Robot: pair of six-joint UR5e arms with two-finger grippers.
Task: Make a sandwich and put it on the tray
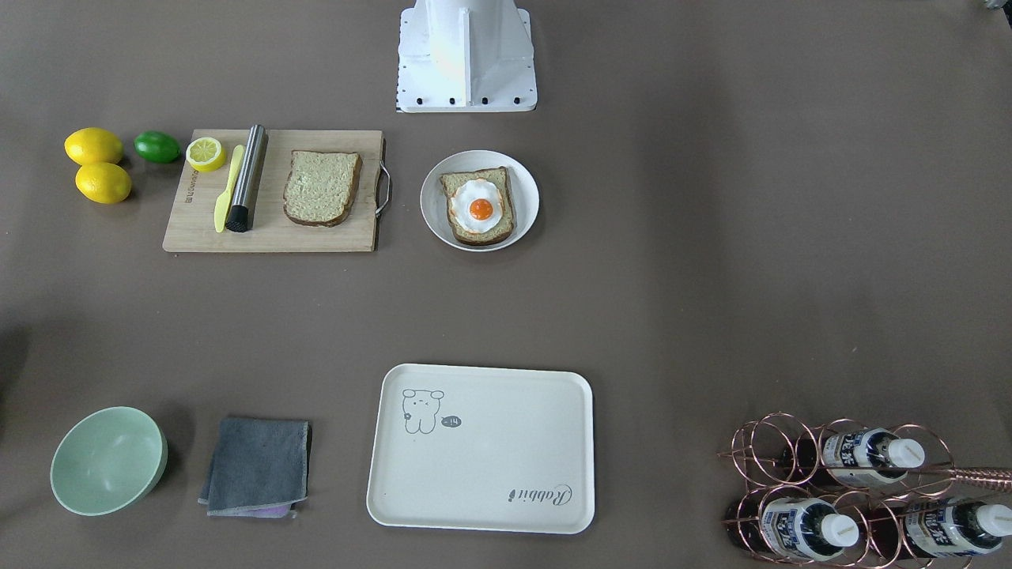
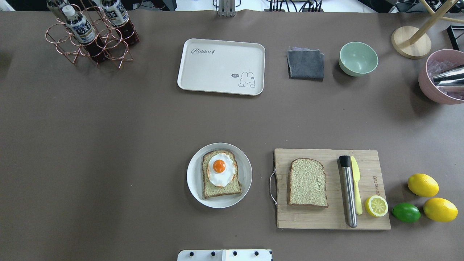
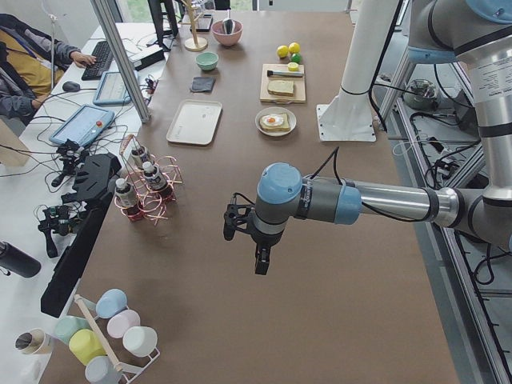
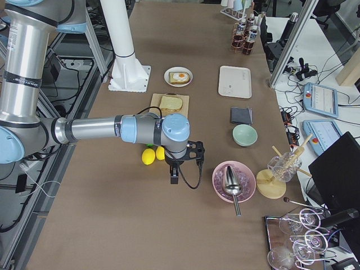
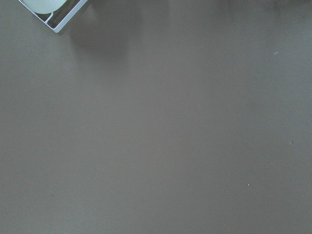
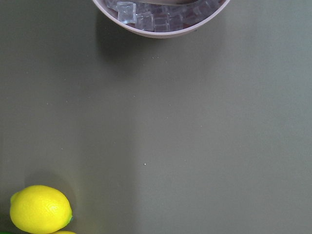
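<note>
Currently nothing stacked: egg-topped slice (image 2: 221,174) on plate (image 2: 192,177), lower centre of overhead view; second slice (image 2: 307,182) on board (image 2: 326,217) at right, laid ready. Tray (image 2: 217,69) top centre. Left gripper (image 3: 262,260), right gripper (image 4: 174,175) parked clear; we cannot tell opening, but both hold nothing.

A wooden cutting board (image 2: 311,219) is sitting on the brown desk (image 2: 108,145), carrying a steel cylinder (image 2: 348,192), a yellow plastic knife (image 2: 356,188) lying right alongside it, and a lemon half (image 2: 376,206) at the corner. Two whole lemons (image 2: 422,185) and a lime (image 2: 406,212) are lying just off that end. A round white plate (image 2: 194,181) is sitting near the board's handle. Across the desk, a mint bowl (image 2: 358,58) is standing near a folded grey cloth (image 2: 305,64), a copper wire rack (image 2: 74,54) is holding bottles (image 2: 80,27), and a pink bowl (image 2: 433,90) is holding ice cubes (image 6: 146,19) and a metal scoop (image 2: 449,76).
</note>
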